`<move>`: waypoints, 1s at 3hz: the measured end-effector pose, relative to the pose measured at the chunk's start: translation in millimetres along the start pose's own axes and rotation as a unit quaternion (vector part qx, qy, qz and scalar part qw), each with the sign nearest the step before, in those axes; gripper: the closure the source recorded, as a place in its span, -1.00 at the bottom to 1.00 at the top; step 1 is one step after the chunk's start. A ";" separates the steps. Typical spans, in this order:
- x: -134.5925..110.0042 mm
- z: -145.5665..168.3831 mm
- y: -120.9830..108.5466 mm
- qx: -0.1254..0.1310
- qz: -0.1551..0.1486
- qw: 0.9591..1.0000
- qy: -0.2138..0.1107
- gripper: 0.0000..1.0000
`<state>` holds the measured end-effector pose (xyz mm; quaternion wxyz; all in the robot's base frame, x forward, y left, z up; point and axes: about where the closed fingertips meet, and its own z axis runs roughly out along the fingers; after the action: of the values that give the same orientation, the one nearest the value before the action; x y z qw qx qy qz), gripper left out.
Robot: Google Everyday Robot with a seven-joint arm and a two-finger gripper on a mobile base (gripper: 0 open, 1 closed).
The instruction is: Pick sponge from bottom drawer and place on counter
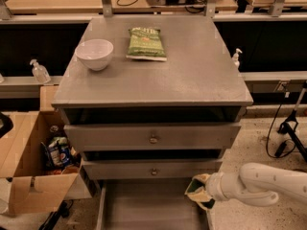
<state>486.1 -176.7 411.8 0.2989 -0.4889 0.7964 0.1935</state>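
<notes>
Currently my claw [200, 195] sits low at the right of the cabinet, just over the right side wall of the pulled-out grey wooden bottom drawer [148, 206]. Claw fingers are closed onto the small rectangular sponge [195, 189]; dark finger parts show under and behind it. The white arm [259, 183] reaches in from the right edge, roughly level.

Sponge: pale yellow foam edge toward the top and left, dark green scouring face below it, tilted rather than flat. It is held clear of the drawer's plank floor, at the drawer's right rear corner, just below the lower grey drawer front with a round knob [153, 169]. I cannot tell whether it brushes the side wall.

Drawer floor shows bare planks in the part I can see; its front runs out of view.

The upper grey drawer front [152, 137] is pulled slightly forward.

The square grey-painted wooden worktop [192, 75] carries a white round bowl [94, 54] at rear left and a green printed snack bag [146, 43] lying flat beside it, near the rear centre. They lie close but apart.

An open cardboard box [24, 176] stands on the floor at left.
</notes>
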 end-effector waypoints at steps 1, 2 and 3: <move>-35.9 -58.6 -4.0 0.018 -0.006 1.000 0.007 1.00; -35.1 -57.1 -3.3 0.016 -0.005 1.000 0.007 1.00; -70.9 -67.4 -2.0 -0.002 -0.030 1.000 -0.006 1.00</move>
<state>493.0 -171.1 509.2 0.3084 -0.5117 0.7793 0.1889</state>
